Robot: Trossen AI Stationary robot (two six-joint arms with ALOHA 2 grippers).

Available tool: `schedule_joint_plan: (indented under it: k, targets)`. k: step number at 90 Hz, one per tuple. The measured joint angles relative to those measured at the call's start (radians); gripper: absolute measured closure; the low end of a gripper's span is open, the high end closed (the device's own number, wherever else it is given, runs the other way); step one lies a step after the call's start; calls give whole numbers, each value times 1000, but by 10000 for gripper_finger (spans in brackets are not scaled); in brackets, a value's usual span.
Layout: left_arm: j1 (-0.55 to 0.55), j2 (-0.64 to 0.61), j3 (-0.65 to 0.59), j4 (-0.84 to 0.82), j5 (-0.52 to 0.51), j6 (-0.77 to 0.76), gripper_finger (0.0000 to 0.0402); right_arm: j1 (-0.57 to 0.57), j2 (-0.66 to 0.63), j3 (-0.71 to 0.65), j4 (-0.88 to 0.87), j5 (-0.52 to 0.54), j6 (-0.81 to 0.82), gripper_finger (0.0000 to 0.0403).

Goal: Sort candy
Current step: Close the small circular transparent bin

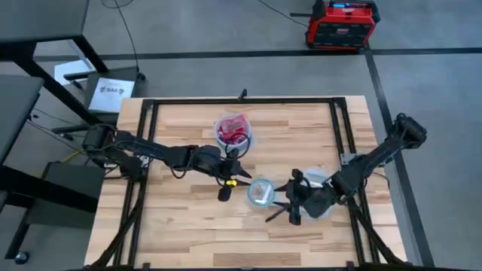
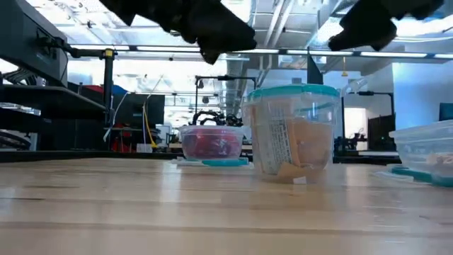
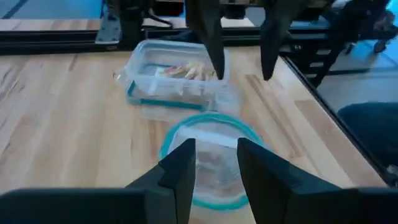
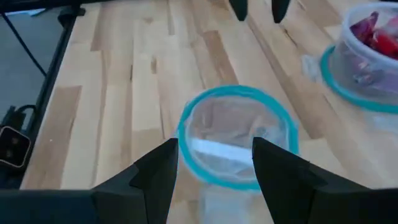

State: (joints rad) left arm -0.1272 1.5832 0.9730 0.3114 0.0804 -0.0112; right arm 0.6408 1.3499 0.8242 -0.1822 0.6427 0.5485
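Both pincers open beside bowl (image 1: 260,193); label (image 2: 282,138) print seemingly unreadable.

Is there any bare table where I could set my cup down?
Yes: the table's near edge and far-right corner lie bare. The middle is crowded: left gripper, right gripper, center bowl, red-candy bowl.

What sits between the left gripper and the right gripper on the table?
A clear round bowl with a bluish rim sits between the left gripper and the right gripper. The high view shows it best; both wrist views show it just ahead of open fingers.
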Motion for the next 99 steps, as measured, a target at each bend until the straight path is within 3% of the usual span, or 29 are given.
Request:
schedule_joint_plan:
  k: [19,40,54,73,84,99]
  targets:
    - [-21,121,140,-94,2,18,295,126,0,0,2,220,84,210]
    - [-20,188,198,-130,3,26,295,207,0,-53,15,255,276,210]
    - [-20,187,198,-128,5,80,295,190,20,-101,51,264,324,210]
    - [-16,185,89,162,87,76,295,125,104,-141,159,226,320,210]
    - [12,189,35,245,109,39,295,133,109,-140,179,220,342,210]
    - [21,309,43,318,182,-6,295,127,127,-139,178,213,352,210]
